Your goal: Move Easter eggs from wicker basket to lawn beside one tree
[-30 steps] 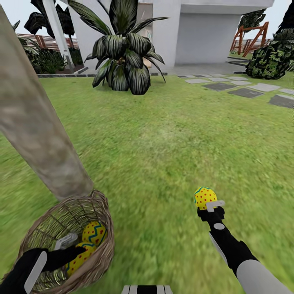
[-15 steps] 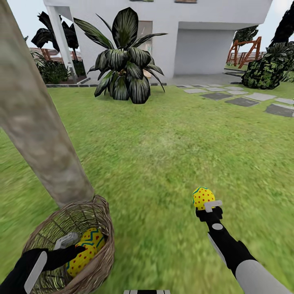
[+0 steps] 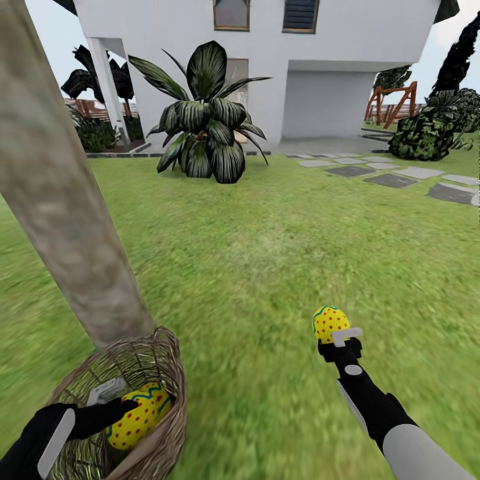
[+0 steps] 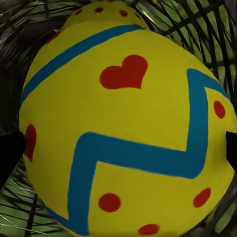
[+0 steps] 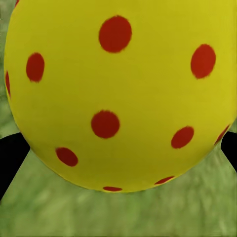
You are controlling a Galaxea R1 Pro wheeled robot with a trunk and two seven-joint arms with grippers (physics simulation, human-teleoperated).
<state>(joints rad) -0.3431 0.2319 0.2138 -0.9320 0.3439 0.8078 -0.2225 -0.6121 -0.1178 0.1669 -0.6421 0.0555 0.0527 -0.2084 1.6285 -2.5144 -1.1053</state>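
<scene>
Yellow egg point(image 3: 139, 419) sits clamped in the left hand point(image 3: 113, 400) inside the wicker basket point(image 3: 160, 373), a second egg point(image 4: 106, 11) behind it; exit is upward past the rim. Right hand point(image 3: 338, 339) grips another egg point(image 3: 330, 323) above open lawn point(image 3: 267, 267); tree point(image 3: 60, 200) trunk stands just beyond the basket, nearer the left arm.

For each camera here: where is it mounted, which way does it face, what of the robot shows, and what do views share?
Head view: from the head, down over lawn, tree, wicker basket; both arms show.
Left wrist view: along the left gripper at its egg inside the basket.
Right wrist view: along the right gripper at its egg over grass.
Shared: both held eggs.
</scene>
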